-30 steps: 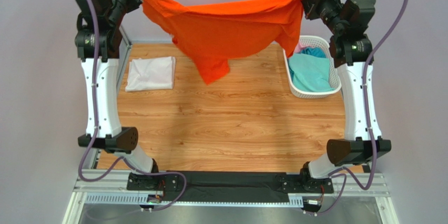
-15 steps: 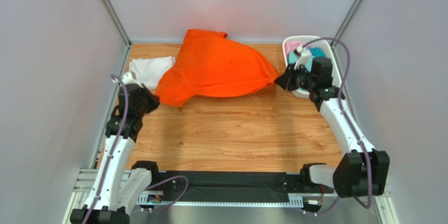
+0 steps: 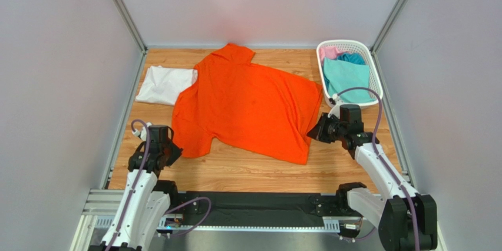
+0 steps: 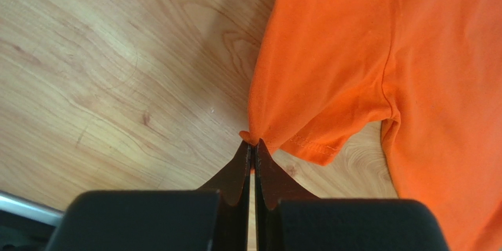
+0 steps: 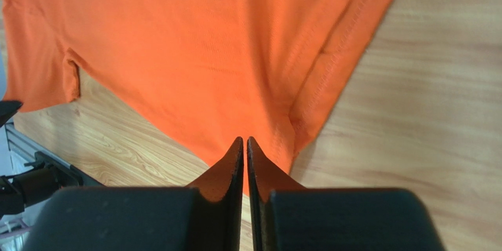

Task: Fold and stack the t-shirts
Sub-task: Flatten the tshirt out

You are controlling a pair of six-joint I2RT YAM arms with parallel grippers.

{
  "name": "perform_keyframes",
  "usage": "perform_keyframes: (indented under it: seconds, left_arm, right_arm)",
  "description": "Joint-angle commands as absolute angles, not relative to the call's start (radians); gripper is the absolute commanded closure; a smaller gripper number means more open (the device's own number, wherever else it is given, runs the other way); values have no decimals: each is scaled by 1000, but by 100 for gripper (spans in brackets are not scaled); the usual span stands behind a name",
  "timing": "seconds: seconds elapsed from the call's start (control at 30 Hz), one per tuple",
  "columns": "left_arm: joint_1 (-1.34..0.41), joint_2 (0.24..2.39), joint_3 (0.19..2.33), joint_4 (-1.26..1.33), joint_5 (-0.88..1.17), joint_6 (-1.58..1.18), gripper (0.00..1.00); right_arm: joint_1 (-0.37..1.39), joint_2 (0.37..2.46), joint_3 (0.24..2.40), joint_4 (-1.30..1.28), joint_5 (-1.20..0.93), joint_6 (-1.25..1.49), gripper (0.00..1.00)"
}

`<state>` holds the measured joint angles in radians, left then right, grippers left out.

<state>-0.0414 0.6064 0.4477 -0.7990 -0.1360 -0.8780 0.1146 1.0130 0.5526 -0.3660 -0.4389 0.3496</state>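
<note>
Tightly, left fingers [image 4: 238,171] pinch orange t-shirt [image 3: 247,106] sleeve, right fingers [image 5: 233,162] have let go of hem.

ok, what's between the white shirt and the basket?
Top view: the orange t-shirt, spread flat, fills that stretch, overlapping the white t-shirt at its edge and reaching almost to the basket.

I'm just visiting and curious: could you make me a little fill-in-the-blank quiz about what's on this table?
The spread-out t-shirt is ___ in colour.
The left gripper pinches the tip of its ___.
The folded t-shirt at the left side of the table is ___.
The basket stands at the table's far ___ corner.
Missing words: orange; sleeve; white; right.
</note>
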Motion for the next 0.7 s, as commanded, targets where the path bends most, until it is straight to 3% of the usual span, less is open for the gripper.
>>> perform_keyframes:
  seconds: [0.0,0.2,0.27,0.3,0.33,0.37,0.4,0.43,0.47,0.67]
  left_arm:
    - [-38,603,509,-897,-159,-942,100]
    - [-38,600,607,-1057,-270,-1069,100]
    - [-38,597,636,-1159,-362,-1143,99]
    - [-38,594,658,-1214,-389,-1161,78]
    - [-38,588,667,-1236,-422,-1178,65]
    - [-38,584,673,-1245,-420,-1195,65]
    - [-38,577,689,-1253,-414,-1204,43]
    - [-38,565,696,-1281,-411,-1233,28]
    - [-38,555,706,-1285,-413,-1233,1]
    - [-38,497,787,-1195,-384,-1103,0]
  right_arm:
    - [113,954,528,-405,-351,463,93]
    - [144,939,604,-567,-335,483,74]
    - [193,925,630,-600,-261,498,63]
    - [213,922,637,-621,-241,503,62]
    - [250,919,644,-632,-224,511,54]
    - [268,917,659,-643,-194,515,48]
    - [290,919,667,-658,-177,520,38]
    - [328,922,675,-664,-154,526,13]
    - [342,925,683,-666,-146,532,0]
    - [492,1009,721,-650,-87,575,0]
